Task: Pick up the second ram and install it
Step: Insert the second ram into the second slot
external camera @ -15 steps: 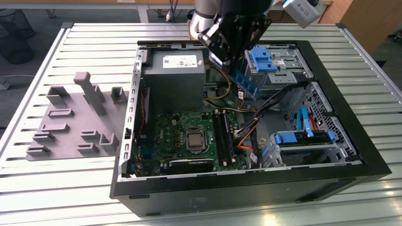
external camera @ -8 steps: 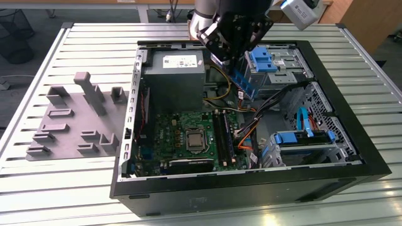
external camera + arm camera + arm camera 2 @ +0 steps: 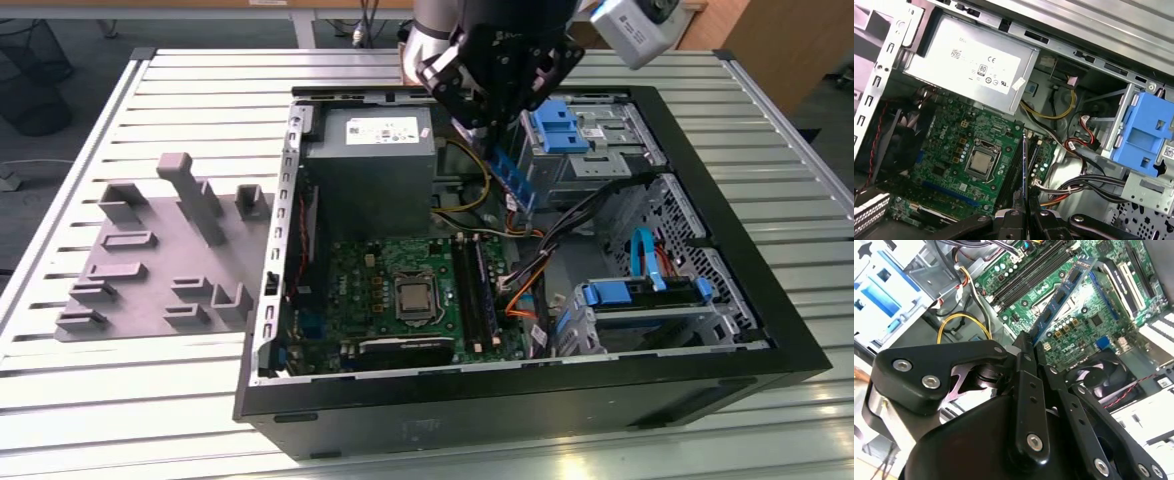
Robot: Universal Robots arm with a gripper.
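**Ram held over the open case**

The gripper [image 3: 497, 135] hangs above the open case [image 3: 747, 330], its black fingers [image 3: 1026, 365] clenched on the middle of the ram [image 3: 514, 180]. In the exterior view the ram is a thin blue-green stick that slopes down from the fingertips toward 5 o'clock, in the air between the grey power supply [image 3: 367, 160] and the blue drive latches [image 3: 561, 125]. It touches nothing but the gripper.

In the second wrist view the ram [image 3: 1061, 297] runs from the closed fingertips toward 1 o'clock, small black chips along its face, with the green motherboard [image 3: 1074, 325] behind it. In the first wrist view it shows edge-on as a narrow dark strip [image 3: 1024, 170] rising from the fingertips [image 3: 1026, 217], above the long black slots [image 3: 1014, 170] just beside the processor socket [image 3: 981, 162].

In the exterior view the slots [image 3: 470, 290] lie on the motherboard at 6 o'clock from the gripper, well below the ram. A grey parts holder [image 3: 160, 250] sits on the slatted table [image 3: 107, 390] at 9 o'clock from the case.
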